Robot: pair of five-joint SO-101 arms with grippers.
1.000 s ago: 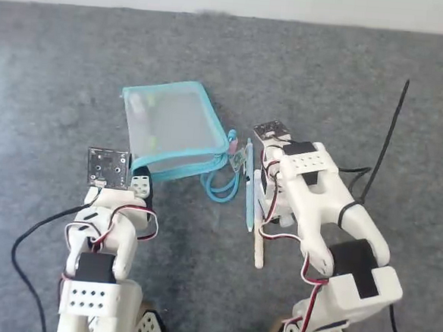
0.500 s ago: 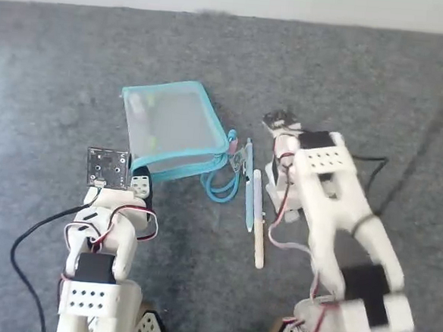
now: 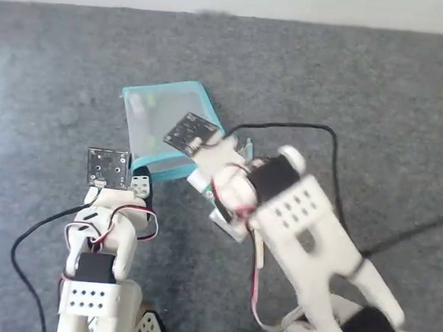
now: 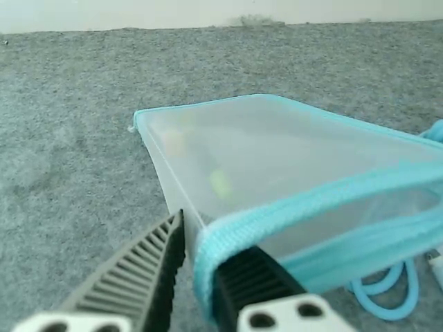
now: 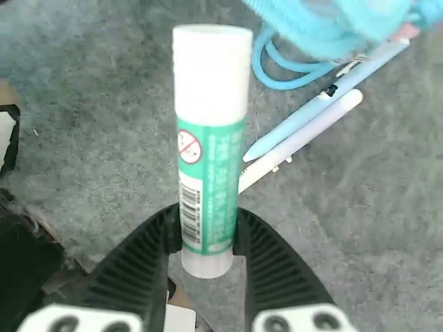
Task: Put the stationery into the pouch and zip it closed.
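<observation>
A translucent pouch (image 3: 160, 124) with teal zipper trim lies on the grey carpet. My left gripper (image 3: 141, 177) sits at its near corner. In the left wrist view the left gripper (image 4: 204, 242) is shut on the teal rim of the pouch (image 4: 277, 173). My right gripper (image 3: 205, 184) hangs just right of that corner, above the carpet. It (image 5: 204, 221) is shut on a white glue stick (image 5: 210, 138) with a green label. Under it lie a blue pen (image 5: 318, 114) and a white pen (image 5: 304, 142), beside the pouch's teal cord loop (image 5: 284, 66).
The right arm's body covers most of the pens in the high view; a wooden end (image 3: 259, 254) pokes out beneath it. A black cable (image 3: 300, 128) arcs over the carpet to the right. The teal cord loop (image 4: 387, 290) trails from the pouch's corner.
The right arm has swung left from beside the pens to the pouch's near right corner. The left arm and pouch have stayed put.
</observation>
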